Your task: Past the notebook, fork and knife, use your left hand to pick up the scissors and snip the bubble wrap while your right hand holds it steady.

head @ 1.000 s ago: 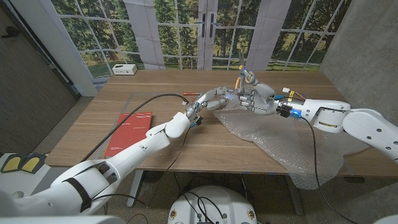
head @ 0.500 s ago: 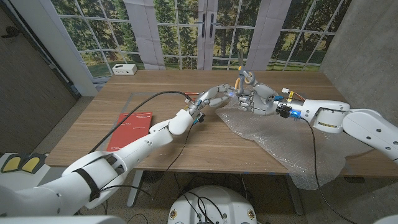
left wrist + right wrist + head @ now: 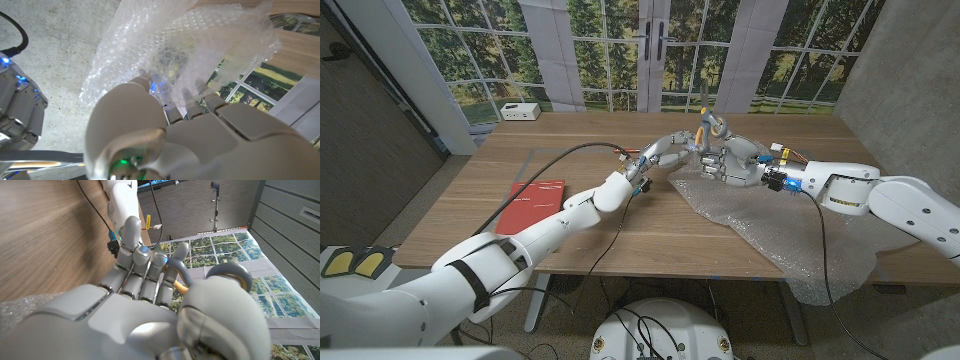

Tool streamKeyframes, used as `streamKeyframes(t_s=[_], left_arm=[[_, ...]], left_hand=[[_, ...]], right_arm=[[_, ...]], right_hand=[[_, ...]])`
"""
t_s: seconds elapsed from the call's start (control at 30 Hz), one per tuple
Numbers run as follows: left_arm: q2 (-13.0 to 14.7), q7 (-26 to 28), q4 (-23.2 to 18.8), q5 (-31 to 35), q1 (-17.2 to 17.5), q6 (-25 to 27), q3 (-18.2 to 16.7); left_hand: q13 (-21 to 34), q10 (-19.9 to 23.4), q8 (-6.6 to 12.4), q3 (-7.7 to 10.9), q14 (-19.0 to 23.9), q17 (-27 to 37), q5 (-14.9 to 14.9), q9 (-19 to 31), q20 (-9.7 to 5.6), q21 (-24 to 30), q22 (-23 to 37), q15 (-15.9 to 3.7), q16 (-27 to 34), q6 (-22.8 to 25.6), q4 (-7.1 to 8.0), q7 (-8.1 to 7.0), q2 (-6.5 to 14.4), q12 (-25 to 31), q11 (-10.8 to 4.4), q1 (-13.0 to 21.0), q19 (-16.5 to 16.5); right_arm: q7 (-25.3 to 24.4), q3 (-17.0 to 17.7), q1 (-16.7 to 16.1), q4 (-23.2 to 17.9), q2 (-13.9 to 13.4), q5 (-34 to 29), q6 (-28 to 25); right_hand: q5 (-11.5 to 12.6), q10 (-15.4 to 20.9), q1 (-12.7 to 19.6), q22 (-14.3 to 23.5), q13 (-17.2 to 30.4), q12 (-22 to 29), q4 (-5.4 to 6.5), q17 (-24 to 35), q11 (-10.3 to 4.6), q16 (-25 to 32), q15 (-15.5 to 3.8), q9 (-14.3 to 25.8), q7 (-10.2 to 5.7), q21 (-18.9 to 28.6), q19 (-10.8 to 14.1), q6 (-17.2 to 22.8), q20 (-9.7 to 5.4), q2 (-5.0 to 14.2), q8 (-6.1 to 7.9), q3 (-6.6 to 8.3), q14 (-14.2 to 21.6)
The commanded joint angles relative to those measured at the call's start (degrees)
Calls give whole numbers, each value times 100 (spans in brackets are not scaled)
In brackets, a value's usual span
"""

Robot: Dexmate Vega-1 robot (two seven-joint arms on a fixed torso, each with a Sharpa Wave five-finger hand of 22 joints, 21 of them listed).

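Observation:
The scissors, with grey and orange handles, stand upright in my right hand, blades pointing up, over the far edge of the bubble wrap. In the right wrist view, the grey handle loop of the scissors sits by the thumb of my right hand. My left hand reaches in from the left with its fingers spread, fingertips close to the scissor handles; I cannot tell whether they touch. In the left wrist view, my left hand faces the crumpled bubble wrap.
A red notebook lies on the wooden table at the left front. A small white box sits at the far left corner. The bubble wrap spreads over the table's right front edge. A black cable trails along my left arm.
My left hand has moved only a little, staying as open as before. My right hand has stayed almost still with the scissors.

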Motion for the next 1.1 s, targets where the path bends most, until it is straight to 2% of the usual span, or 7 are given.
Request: streamKeyframes(t_s=[0.03, 0.07, 0.2, 0.4, 0.7, 0.87, 1.1], left_arm=[[-151, 296, 252, 32, -128, -30, 29], [-166, 292, 269, 17, -135, -36, 36], [-227, 368, 339, 36, -179, -69, 70], [-304, 426, 416, 45, -240, -117, 122], [-316, 482, 325, 85, -226, -25, 154], [-365, 535, 314, 83, -233, 20, 168], [-369, 485, 220, 58, -208, 94, 183]], left_hand=[[25, 54, -23, 83, -31, 10, -55, -9, -3, 7, 30, -542, 6, -96, -28, -29, -11, -26, 17, -49, -10], [25, 58, -26, 88, -28, 9, -59, -11, -5, 8, 30, -542, 7, -93, -32, -34, -12, -26, 17, -50, -8], [25, 79, -37, 101, -15, 8, -73, -17, -1, 8, 30, -534, 11, -91, -42, -30, -14, -23, 16, -54, -6], [25, 92, -43, 121, -10, 7, -94, -25, 8, 7, 30, -530, 11, -64, -53, -24, -16, -26, 15, -65, -5], [23, 103, -66, 147, 20, 6, -124, -34, 15, 6, 30, -527, 18, -57, -67, -25, -19, -36, 14, -86, -2], [24, 151, -75, 163, 49, 6, -138, -39, 16, 6, 30, -530, 26, -48, -76, -28, -19, -24, 10, -96, 1], [24, 188, -83, 182, 59, 5, -155, -45, 18, 9, 30, -531, 25, -29, -89, -29, -22, -19, 6, -109, 11]], right_arm=[[43, -113, 38, -75, -21, -100, 8], [49, -119, 38, -87, -28, -108, 10], [-26, -108, 12, -145, -46, -38, -27], [-34, -122, -45, -210, -56, -5, -18], [-8, -81, -191, -273, -72, 47, 47], [13, -54, -261, -304, -88, 92, 55], [42, -17, -371, -298, -93, 171, 65]], right_hand=[[-10, 26, -133, -12, 33, 28, 55, 3, 64, 7, -827, -222, 192, 22, -2, 29, -156, -6, -197, -31, 41], [-13, 22, -185, 25, 34, 30, 74, 4, 56, 9, -827, -309, 224, 45, -17, 6, -142, -12, -282, -44, 41], [-9, 17, -255, 71, 123, 104, 82, 11, 26, 30, -832, -593, 219, 73, -6, 182, -136, -3, -461, -36, 55], [-2, -13, -228, 50, 138, 132, 56, 11, 8, 33, -829, -803, 206, 49, 1, 255, -152, 13, -610, -17, 22], [2, 5, -212, 51, -6, 56, 39, 8, 14, 37, -829, -837, 204, 45, -4, 296, -144, 23, -684, -11, 23], [3, 1, -201, 31, 82, 114, 31, 8, -8, 44, -832, -757, 208, 33, 8, 307, -149, 21, -652, -11, 49], [2, 1, -201, 39, 29, 81, 31, 8, -11, 47, -830, -770, 204, 40, 10, 320, -147, 27, -691, -11, 65]])
